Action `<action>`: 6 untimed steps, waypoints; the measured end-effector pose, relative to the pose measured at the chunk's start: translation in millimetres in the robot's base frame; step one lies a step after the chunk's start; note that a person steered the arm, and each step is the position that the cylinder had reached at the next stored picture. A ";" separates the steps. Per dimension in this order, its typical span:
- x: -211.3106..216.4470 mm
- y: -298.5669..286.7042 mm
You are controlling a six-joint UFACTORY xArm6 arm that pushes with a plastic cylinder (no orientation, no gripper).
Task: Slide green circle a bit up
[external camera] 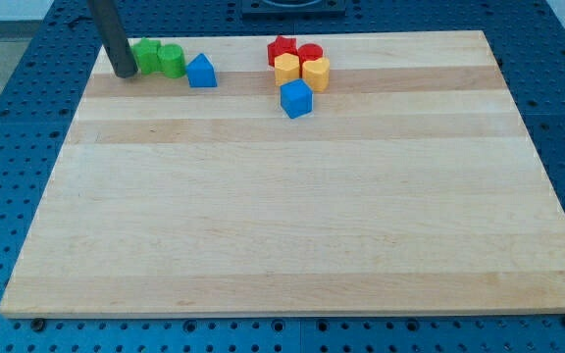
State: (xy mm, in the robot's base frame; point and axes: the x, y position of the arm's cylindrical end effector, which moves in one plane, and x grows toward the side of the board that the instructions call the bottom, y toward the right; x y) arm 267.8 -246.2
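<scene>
The green circle (172, 60) stands near the board's top left. A second green block (147, 55), its shape unclear, touches its left side. My tip (125, 74) rests on the board just left of that second green block, close to or touching it. The dark rod rises from it toward the view's top. A blue block with a pointed top (201, 72) sits just right of the green circle.
A cluster sits at top centre: a red star-like block (282, 49), a red round block (310, 53), a yellow hexagon-like block (286, 69), a yellow heart-like block (316, 73) and a blue cube (296, 99). The wooden board's top edge (381, 33) is close behind the blocks.
</scene>
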 end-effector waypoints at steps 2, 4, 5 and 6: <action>14.1 10.2; 12.9 53.1; -14.7 53.1; -23.7 53.1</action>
